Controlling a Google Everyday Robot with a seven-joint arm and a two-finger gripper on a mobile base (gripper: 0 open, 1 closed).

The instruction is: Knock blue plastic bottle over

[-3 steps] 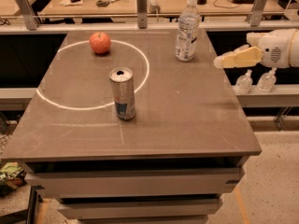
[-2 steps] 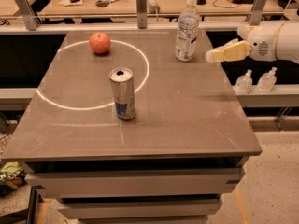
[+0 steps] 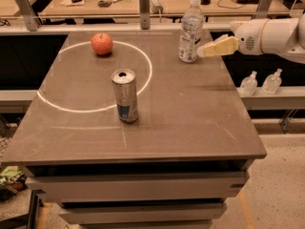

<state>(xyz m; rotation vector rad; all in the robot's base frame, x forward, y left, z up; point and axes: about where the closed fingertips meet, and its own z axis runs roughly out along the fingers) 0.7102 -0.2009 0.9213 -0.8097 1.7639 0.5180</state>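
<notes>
The blue plastic bottle (image 3: 191,30) stands upright near the table's far right corner, clear and ribbed with a white cap and a pale label. My gripper (image 3: 204,50) comes in from the right at about the bottle's lower-middle height. Its pale fingertips are right beside the bottle's right side, touching it or nearly so. The white arm (image 3: 271,35) extends off the right edge of the view.
A silver-and-blue drink can (image 3: 125,95) stands upright mid-table. A red apple (image 3: 102,43) lies at the far left inside a white circle (image 3: 143,87) drawn on the brown table (image 3: 190,123). Two small clear pump bottles (image 3: 259,82) stand on a lower ledge at the right.
My gripper has moved left across the table's right edge toward the bottle and now reaches its side. The bottle, can and apple have not moved.
</notes>
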